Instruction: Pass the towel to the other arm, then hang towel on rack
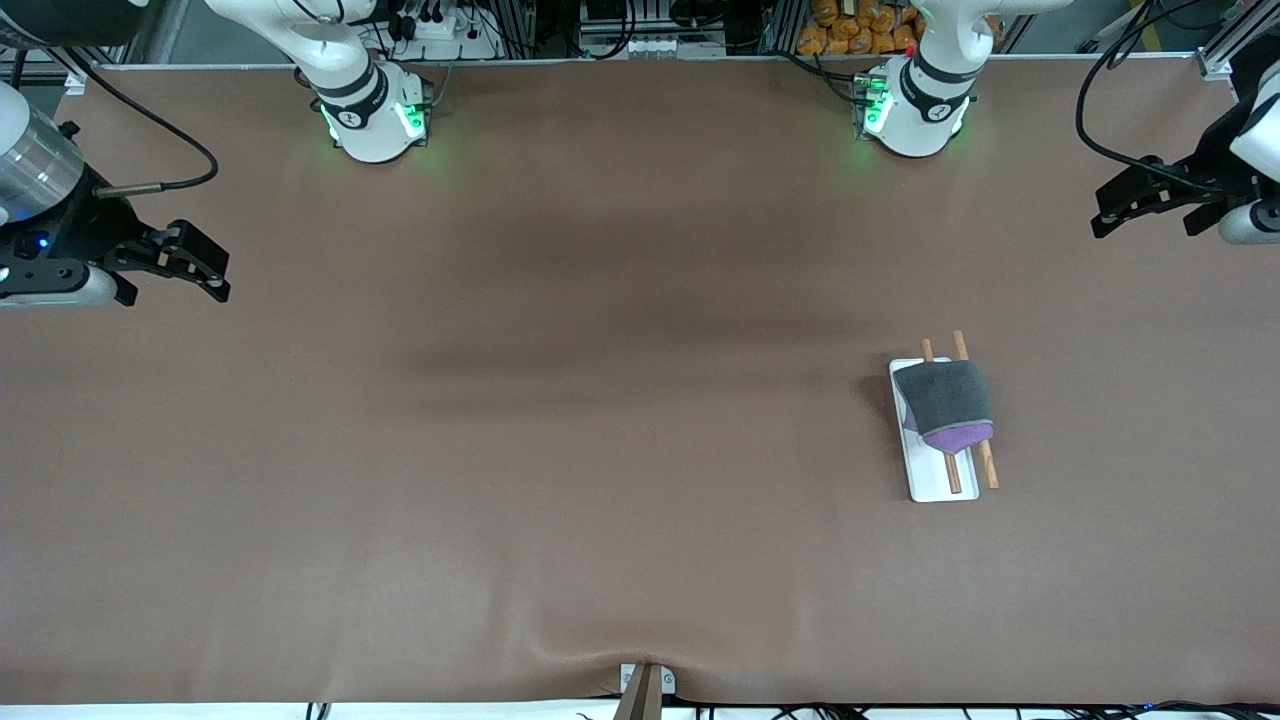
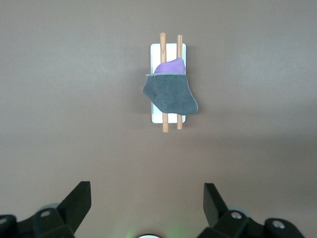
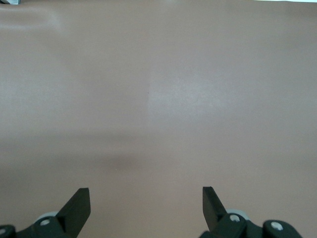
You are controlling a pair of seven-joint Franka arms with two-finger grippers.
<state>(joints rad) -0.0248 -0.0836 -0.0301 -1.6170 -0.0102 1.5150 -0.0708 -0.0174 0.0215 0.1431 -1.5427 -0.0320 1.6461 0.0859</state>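
The towel (image 1: 945, 400), dark grey with a purple underside showing at one corner, lies draped over the two wooden rods of the rack (image 1: 938, 482), which has a white base. Both stand toward the left arm's end of the table. In the left wrist view the towel (image 2: 171, 94) and the rack (image 2: 156, 54) show well away from the fingers. My left gripper (image 1: 1140, 215) (image 2: 147, 196) hangs open and empty over the table at its own end. Over the other end my right gripper (image 1: 226, 278) (image 3: 146, 198) is open, with bare brown table beneath.
A brown mat (image 1: 600, 450) covers the whole table. A small metal bracket (image 1: 646, 682) sits at the table edge nearest the front camera. The two arm bases (image 1: 375, 120) (image 1: 912, 115) stand along the edge farthest from it.
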